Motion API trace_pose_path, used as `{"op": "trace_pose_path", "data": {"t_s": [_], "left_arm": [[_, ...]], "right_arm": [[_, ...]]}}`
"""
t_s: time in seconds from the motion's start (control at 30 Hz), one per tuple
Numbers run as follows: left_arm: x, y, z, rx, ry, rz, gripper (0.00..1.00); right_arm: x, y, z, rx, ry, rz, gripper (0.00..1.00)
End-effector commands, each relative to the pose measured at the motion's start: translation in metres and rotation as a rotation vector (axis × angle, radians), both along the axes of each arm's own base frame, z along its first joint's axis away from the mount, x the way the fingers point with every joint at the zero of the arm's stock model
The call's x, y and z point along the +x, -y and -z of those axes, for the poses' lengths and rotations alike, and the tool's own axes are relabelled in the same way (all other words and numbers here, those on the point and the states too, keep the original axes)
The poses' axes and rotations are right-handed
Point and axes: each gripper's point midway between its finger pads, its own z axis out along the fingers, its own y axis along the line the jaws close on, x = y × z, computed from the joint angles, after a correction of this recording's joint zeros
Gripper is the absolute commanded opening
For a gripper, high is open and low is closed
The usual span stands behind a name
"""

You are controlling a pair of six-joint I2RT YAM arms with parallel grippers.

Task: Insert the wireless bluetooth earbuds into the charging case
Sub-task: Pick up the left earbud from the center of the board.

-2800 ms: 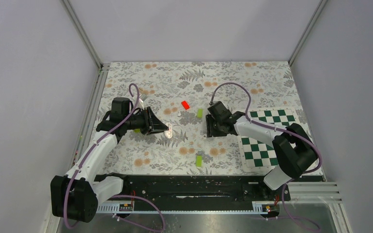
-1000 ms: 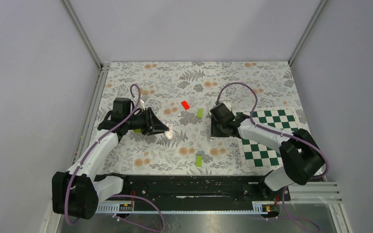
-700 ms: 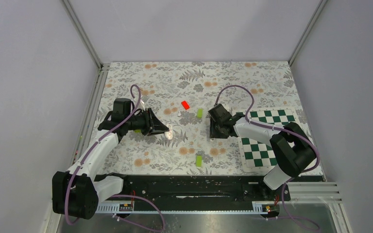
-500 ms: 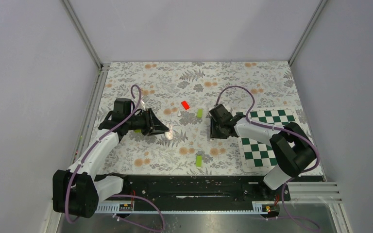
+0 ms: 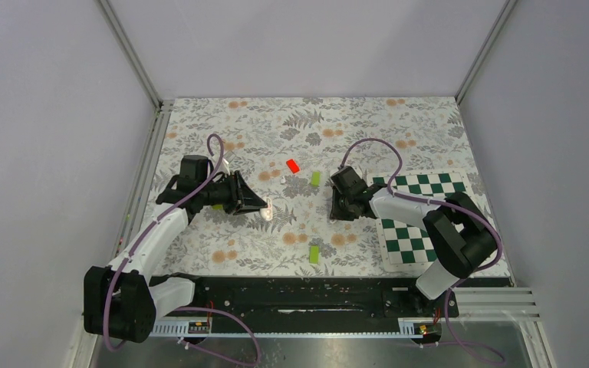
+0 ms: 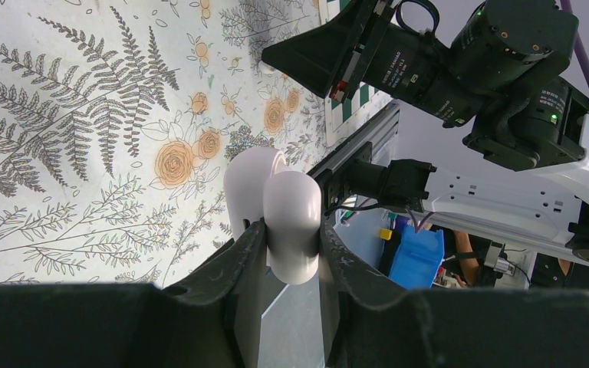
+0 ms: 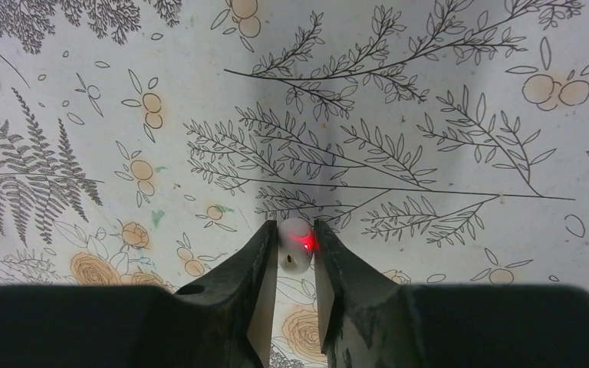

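Left jaws: clamped on the charging case (image 6: 292,230), with one dark finger (image 6: 238,261) pressed against each side of the nearer half.
Case, form: white and glossy, hinged open into two rounded halves. The gripped half stands up between the fingers and the other half leans away just beside it.
Case, place: at the tip of the left arm (image 5: 161,230), left of the table's middle in the top view.
Case, height: it hangs clear of the table.
Right jaws: closed onto one earbud (image 7: 292,253), a finger touching each flank, tips pointing down at the floral surface.
Earbud, form: tiny, white and rounded, with a small dark dot on its face and a red glow on the side by the right-hand finger.
Earbud, place: hidden from above under the right wrist (image 5: 347,201), which sits near the table's middle, just left of the checkerboard mat (image 5: 418,230).
Earbud, contact: cannot tell whether it rests on the table or is lifted.
Spacing: case and earbud are well apart. In the left wrist view the right arm (image 6: 445,61) shows ahead of the open case.
Other items: a red block (image 5: 293,165) and a green block (image 5: 315,178) lie on the far side, between the two arms. A second green block (image 5: 314,253) lies nearer the bases.
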Motion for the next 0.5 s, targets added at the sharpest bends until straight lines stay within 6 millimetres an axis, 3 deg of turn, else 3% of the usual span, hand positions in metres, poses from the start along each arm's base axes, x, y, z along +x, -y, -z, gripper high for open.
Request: {"op": "trace_pose_path", "data": {"t_s": [0.0,0.2,0.37,0.47], "left_arm": [[0.004,0.002,-0.009,-0.020,0.055,0.015,0.00],[0.004,0.001,-0.007,-0.016,0.054,0.015,0.00],[0.003,0.001,-0.004,-0.012,0.052,0.015,0.00],[0.001,0.001,-0.004,-0.013,0.053,0.016,0.00]], "right_arm": [[-0.003,0.000,0.004,0.003,-0.026,0.007,0.26],[-0.001,-0.001,-0.002,0.016,-0.009,0.010,0.18],[-0.001,-0.002,-0.009,0.027,0.003,0.015,0.02],[0.000,-0.002,-0.016,0.036,0.014,0.018,0.01]]}}
